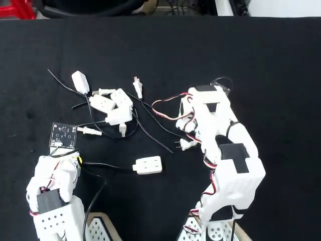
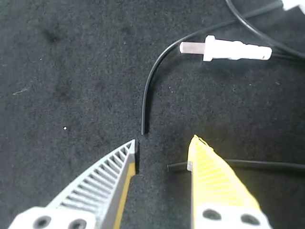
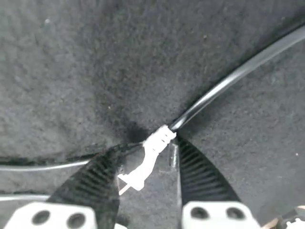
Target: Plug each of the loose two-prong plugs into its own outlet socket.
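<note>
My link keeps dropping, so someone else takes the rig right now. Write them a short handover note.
Left gripper: open, low over the cloth, a black cord end between its fingers; a loose plug lies just ahead.
Right gripper: around a second plug; grip unclear.
Outlet block: between the arms, nothing plugged in. A cluster of outlets and plugs lies tangled farther out.
Done: no plug seen seated.
To do: every plug.
</note>
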Controlling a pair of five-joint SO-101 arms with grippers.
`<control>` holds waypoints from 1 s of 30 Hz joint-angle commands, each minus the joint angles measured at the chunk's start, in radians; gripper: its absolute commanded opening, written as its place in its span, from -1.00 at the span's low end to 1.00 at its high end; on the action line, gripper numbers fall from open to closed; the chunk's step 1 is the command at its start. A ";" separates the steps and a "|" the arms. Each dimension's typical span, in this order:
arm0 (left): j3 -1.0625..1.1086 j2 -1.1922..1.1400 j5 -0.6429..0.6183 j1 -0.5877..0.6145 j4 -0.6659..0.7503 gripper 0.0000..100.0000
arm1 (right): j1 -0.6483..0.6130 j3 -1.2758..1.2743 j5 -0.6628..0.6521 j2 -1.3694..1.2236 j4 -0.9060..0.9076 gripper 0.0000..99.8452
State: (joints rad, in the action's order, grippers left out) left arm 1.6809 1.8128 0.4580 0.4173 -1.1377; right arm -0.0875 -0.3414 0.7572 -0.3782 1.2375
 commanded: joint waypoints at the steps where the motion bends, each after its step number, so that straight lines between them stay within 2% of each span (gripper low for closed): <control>1: 0.019 0.009 0.006 0.002 0.012 -0.64 | -0.002 0.025 0.048 -0.038 -0.089 -0.75; 8: 0.019 0.009 0.006 0.002 0.012 -0.64 | -0.032 0.035 0.081 -0.038 -0.089 -0.44; 11: 0.019 0.009 0.006 0.002 0.012 -0.64 | -0.032 0.039 0.075 -0.038 -0.089 -0.41; 15: 0.019 0.009 0.006 0.002 0.012 -0.64 | -0.057 0.025 0.077 -0.038 -0.078 -0.55; 19: 0.019 0.009 0.006 0.002 0.012 -0.64 | -0.041 0.062 0.077 -0.038 -0.003 -0.97; 22: 0.019 0.009 0.006 0.002 0.012 -0.64 | 0.002 0.136 0.071 -0.038 0.107 -0.91; 24: 0.019 0.009 0.006 0.002 0.012 -0.64 | 0.017 0.196 0.051 -0.038 0.172 -0.98; 27: 0.019 0.009 0.006 0.002 0.012 -0.64 | 0.017 0.282 -0.071 -0.038 0.219 -0.98; 30: 0.019 0.009 0.006 0.002 0.012 -0.64 | 0.003 0.378 -0.249 -0.045 0.216 -0.98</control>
State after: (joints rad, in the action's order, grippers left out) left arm 1.6809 1.8128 0.4580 0.4173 -1.1377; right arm -0.0829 -0.1097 0.7050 -0.4227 1.4339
